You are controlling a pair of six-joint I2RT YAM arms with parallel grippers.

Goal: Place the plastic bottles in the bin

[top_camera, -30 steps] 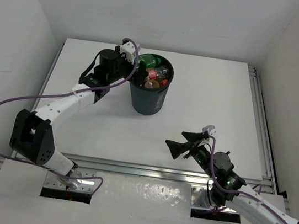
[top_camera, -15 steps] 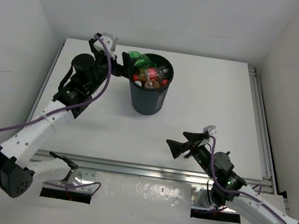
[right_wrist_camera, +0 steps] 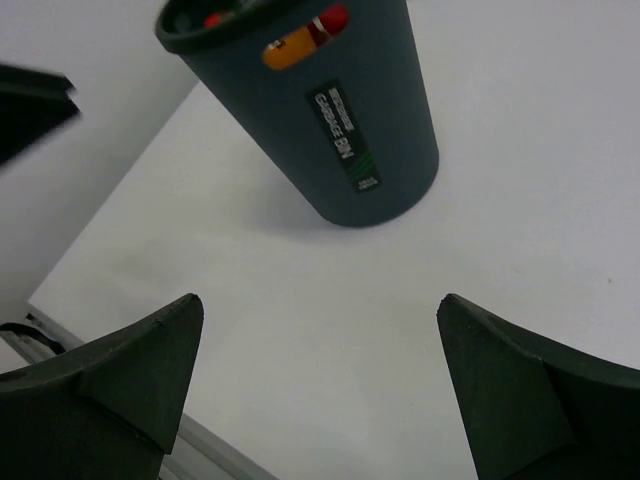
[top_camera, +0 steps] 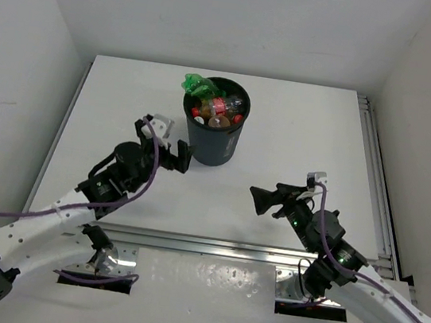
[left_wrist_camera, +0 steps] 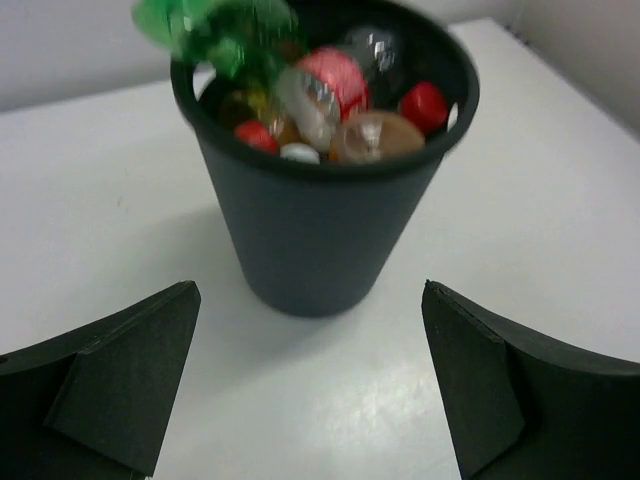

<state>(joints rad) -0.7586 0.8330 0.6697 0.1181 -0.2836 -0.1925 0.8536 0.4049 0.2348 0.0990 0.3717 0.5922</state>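
The black bin (top_camera: 213, 143) stands upright at the table's middle back, full of plastic bottles. The green bottle (top_camera: 198, 87) lies on top and sticks out over the far-left rim. A clear bottle with a red label (top_camera: 225, 105) and an orange bottle (top_camera: 215, 120) lie below it. My left gripper (top_camera: 168, 143) is open and empty, just near-left of the bin. In the left wrist view the gripper (left_wrist_camera: 310, 300) frames the bin (left_wrist_camera: 320, 240), the green bottle (left_wrist_camera: 215, 30) and the red-labelled bottle (left_wrist_camera: 335, 75). My right gripper (top_camera: 281, 187) is open and empty, near-right of the bin (right_wrist_camera: 340, 120).
The bin carries a small printed label (right_wrist_camera: 343, 140) on its wall. Metal rails run along the table's near edge (top_camera: 211, 248) and right edge (top_camera: 375, 168). White walls close in the table on three sides.
My left arm has drawn back from the bin's rim to the near left, open, leaving the green bottle on top of the bin. My right gripper has shifted slightly right.
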